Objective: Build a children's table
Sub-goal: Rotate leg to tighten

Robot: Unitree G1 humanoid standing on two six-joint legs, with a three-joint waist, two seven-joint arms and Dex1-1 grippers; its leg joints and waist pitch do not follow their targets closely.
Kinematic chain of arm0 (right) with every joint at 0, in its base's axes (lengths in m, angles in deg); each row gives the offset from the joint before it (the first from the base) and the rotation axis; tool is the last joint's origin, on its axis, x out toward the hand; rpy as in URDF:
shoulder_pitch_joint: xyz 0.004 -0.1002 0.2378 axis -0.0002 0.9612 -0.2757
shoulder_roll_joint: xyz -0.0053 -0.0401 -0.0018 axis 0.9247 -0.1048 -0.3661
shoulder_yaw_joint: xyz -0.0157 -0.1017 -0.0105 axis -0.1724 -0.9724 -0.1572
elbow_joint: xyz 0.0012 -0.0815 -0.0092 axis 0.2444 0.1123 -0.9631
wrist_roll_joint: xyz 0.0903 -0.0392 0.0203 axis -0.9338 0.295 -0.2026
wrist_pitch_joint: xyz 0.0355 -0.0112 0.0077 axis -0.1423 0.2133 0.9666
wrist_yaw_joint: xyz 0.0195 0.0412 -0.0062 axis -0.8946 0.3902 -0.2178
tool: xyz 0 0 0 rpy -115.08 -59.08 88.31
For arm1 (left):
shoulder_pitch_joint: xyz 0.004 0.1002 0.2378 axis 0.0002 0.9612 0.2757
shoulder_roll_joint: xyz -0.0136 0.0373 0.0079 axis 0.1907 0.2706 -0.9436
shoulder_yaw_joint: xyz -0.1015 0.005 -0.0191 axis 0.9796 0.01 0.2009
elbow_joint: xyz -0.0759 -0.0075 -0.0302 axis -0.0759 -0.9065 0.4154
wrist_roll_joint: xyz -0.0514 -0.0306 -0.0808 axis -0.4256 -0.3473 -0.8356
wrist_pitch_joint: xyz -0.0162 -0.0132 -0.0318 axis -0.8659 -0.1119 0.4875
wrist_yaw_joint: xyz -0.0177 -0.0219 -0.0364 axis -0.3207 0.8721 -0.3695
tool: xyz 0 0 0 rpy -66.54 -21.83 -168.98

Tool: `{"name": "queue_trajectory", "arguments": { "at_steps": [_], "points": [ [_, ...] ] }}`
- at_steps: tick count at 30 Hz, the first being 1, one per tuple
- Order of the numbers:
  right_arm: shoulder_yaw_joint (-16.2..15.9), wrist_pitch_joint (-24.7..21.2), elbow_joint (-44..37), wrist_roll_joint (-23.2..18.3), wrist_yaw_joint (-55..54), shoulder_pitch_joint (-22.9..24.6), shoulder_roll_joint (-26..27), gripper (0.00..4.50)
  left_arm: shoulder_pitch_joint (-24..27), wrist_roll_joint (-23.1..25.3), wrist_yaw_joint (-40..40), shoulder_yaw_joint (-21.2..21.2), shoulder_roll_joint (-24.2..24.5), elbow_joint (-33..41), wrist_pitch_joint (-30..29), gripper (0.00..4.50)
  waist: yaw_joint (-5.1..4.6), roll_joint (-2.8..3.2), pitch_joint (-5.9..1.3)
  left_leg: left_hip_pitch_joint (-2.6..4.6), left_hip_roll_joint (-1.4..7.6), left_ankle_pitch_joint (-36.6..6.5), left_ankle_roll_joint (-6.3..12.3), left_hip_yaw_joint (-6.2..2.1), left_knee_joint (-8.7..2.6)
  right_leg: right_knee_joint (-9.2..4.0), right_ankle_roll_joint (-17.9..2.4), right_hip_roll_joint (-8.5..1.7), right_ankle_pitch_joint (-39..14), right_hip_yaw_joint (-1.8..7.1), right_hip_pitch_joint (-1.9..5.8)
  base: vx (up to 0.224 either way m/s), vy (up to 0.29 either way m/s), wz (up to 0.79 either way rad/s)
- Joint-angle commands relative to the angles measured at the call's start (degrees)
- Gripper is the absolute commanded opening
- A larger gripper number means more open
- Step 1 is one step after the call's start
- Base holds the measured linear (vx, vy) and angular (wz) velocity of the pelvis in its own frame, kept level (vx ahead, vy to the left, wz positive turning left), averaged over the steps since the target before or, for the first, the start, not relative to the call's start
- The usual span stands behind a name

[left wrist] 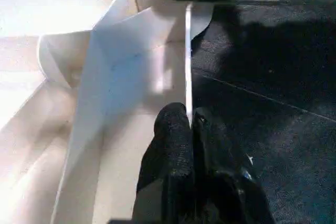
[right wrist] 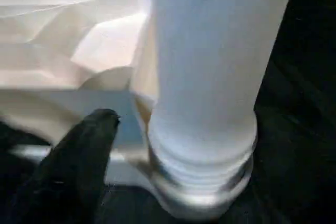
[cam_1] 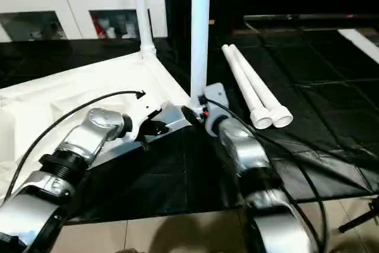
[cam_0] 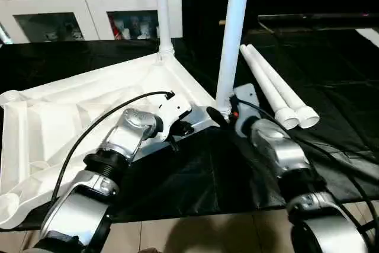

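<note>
Pinched on the top's (cam_0: 77, 111) thin rim, the left gripper (cam_0: 185, 127) sits at frame centre in the left eye view; the right gripper (cam_0: 228, 112) meets the near leg (cam_0: 234, 34) there. Two spare legs (cam_0: 275, 90) lie to the right. Left wrist view: both fingers (left wrist: 176, 145) squeeze the rim. Right wrist view: one finger (right wrist: 79, 156) stands beside the leg's base, jaws seemingly spread, not clamping it.
</note>
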Motion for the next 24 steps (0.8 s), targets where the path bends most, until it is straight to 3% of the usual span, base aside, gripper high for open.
{"name": "queue_trajectory", "arguments": {
  "at_steps": [1,6,13,15,24],
  "points": [
    [-5.26,-0.49,-2.81,-1.72,8.00,2.12,0.35,4.43,-0.54,0.22,0.47,0.01,1.05,1.09,2.74,0.00,0.32,-0.41,-4.48,0.32,3.51,-8.99,4.42,-1.25,-3.57,-3.53,-9.68,-4.90,-12.55,4.07,3.58,0.000,0.000,0.00],
    [-5.29,-0.05,-6.88,-2.86,16.18,4.41,-6.36,4.43,0.37,-0.47,7.53,-1.19,4.86,1.18,7.01,0.00,0.19,-0.35,-4.44,0.34,3.52,-10.77,4.31,-1.22,-3.58,-3.85,-8.90,-4.82,-14.70,4.03,3.44,0.000,0.000,0.00],
    [-4.97,0.58,-9.89,-5.05,28.24,4.49,-13.77,4.43,1.52,-1.99,19.27,-3.54,9.67,1.47,14.08,0.00,1.46,0.21,-4.73,0.49,3.95,-9.44,4.73,-1.07,-3.34,-3.06,-11.14,-4.77,-9.52,4.14,3.20,0.000,0.000,0.00],
    [-5.28,0.26,-10.30,-6.13,31.79,4.04,-15.77,4.43,1.78,-2.22,23.24,-4.44,11.03,1.44,16.20,0.00,2.08,0.03,-4.69,0.55,3.97,-9.76,4.70,-1.03,-3.37,-3.05,-11.33,-4.80,-9.84,4.14,3.21,0.000,0.000,0.00],
    [-8.94,1.62,-9.52,-5.61,40.46,2.34,-18.01,4.43,2.23,-2.89,32.17,-6.88,13.20,1.35,21.26,0.00,3.25,-0.08,-4.62,0.79,4.14,-11.48,3.13,-1.03,-3.51,-3.26,-10.49,-5.00,-13.72,4.21,3.00,0.000,0.000,0.00]
  ]
}}
